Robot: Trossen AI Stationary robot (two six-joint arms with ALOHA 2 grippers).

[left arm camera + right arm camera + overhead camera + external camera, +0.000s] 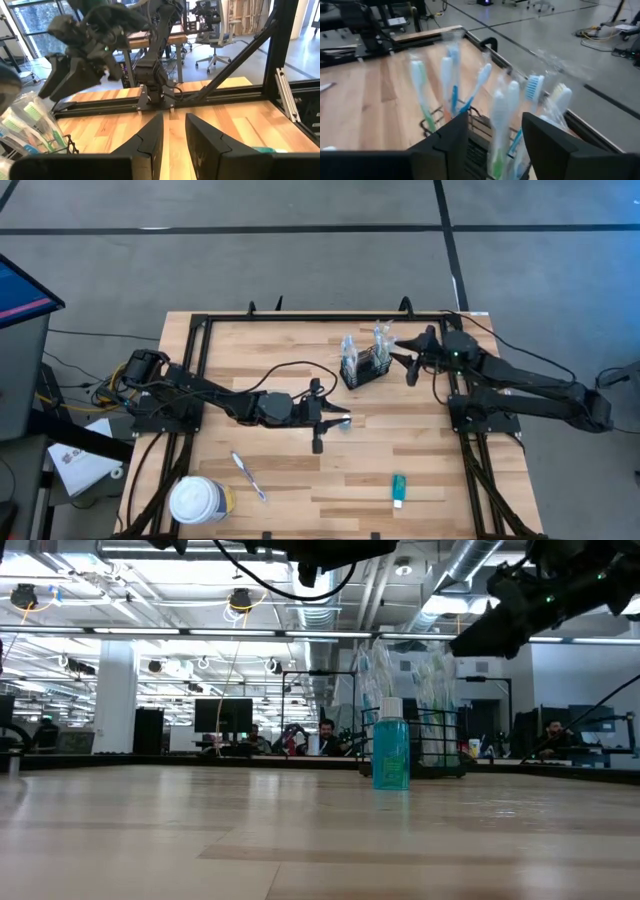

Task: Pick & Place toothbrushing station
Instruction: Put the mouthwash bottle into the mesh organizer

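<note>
High view, left to right: a white-lidded tub [199,500] sits at the worktop's [300,480] near left corner, with one loose toothbrush [249,477] beside it. Mid-worktop, the left hand [332,421] holds a narrow gap; whether it grips anything I cannot tell. A teal tube [398,489] lies loose nearer the front. The black wire caddy [364,366] stands filled with toothbrushes. The right hand [400,348], fingers partly open, hovers just beside it. The loose brush and tube seem left to place.

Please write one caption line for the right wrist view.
Open right gripper above black wire-mesh caddy of wrapped toothbrushes.
</note>
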